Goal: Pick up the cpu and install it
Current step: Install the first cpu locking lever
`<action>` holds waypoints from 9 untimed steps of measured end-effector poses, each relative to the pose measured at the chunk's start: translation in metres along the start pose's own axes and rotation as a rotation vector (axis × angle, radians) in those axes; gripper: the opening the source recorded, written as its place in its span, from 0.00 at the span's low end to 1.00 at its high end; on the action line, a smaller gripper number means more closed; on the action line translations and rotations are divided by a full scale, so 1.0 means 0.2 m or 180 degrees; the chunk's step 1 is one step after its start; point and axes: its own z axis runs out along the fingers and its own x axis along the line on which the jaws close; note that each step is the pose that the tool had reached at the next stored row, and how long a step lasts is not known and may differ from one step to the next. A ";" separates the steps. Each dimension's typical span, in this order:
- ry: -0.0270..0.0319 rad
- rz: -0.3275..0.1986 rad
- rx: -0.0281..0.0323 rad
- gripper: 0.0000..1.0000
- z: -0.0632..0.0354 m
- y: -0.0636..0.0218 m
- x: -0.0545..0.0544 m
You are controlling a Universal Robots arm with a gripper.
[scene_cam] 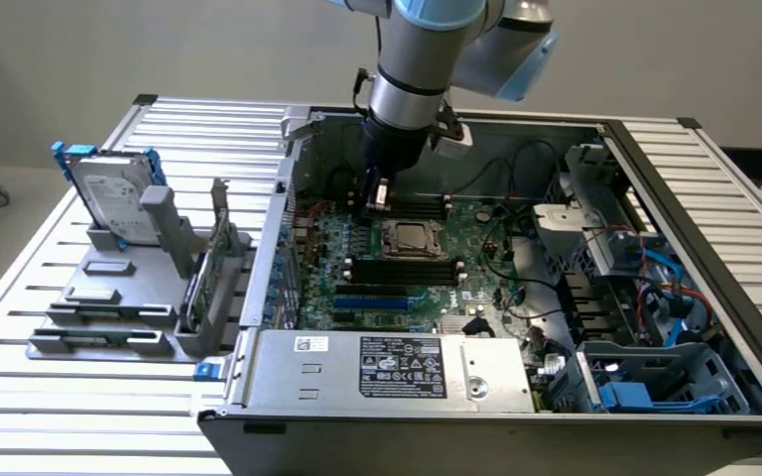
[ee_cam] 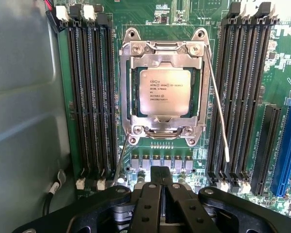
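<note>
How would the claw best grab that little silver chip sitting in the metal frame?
Probably from straight above, pinching two opposite edges of the cpu at its raised silvery top. It lies flat, ringed closely by the socket frame, so no sideways approach looks open.

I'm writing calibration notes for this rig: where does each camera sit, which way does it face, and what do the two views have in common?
Exterior view: off the arm, raised, angled down into the open computer case on a slatted table; the arm and gripper hang in from above.
Wrist view: on the wrist, facing straight down at the green board; the shut gripper's dark fingers show at one edge.
Shared: the cpu seated in its metal-framed socket, flanked by black memory slots.
</note>
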 end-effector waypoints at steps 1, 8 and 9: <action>0.0000 0.0000 0.0000 0.11 0.000 0.000 0.00; -0.0001 0.0001 0.0000 0.11 0.000 -0.002 0.00; -0.0001 0.0000 0.0000 0.11 0.000 -0.002 0.00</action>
